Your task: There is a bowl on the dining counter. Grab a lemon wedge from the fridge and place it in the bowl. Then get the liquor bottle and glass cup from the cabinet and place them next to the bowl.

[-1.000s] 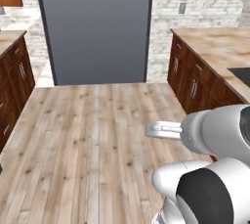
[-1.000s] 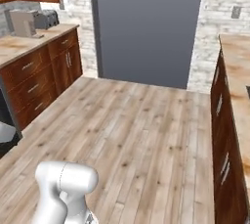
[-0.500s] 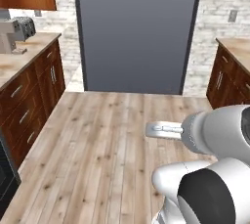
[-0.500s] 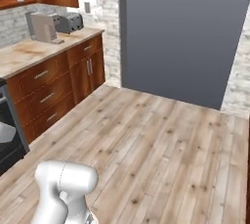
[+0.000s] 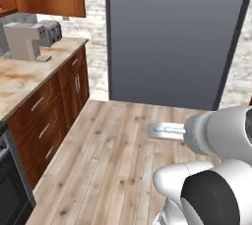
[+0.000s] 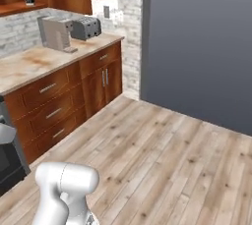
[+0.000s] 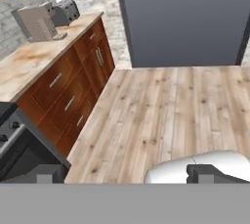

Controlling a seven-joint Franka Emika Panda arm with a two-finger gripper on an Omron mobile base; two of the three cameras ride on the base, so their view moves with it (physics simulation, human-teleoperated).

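Two dark fingertips [image 7: 51, 173] of the gripper [image 7: 128, 174] stand fully apart, holding nothing, facing the tall grey door panel across the plank floor [image 7: 161, 115].

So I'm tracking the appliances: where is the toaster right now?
The toaster sits at the far end of the left-hand counter, right beside the coffee machine and near the grey door panel.
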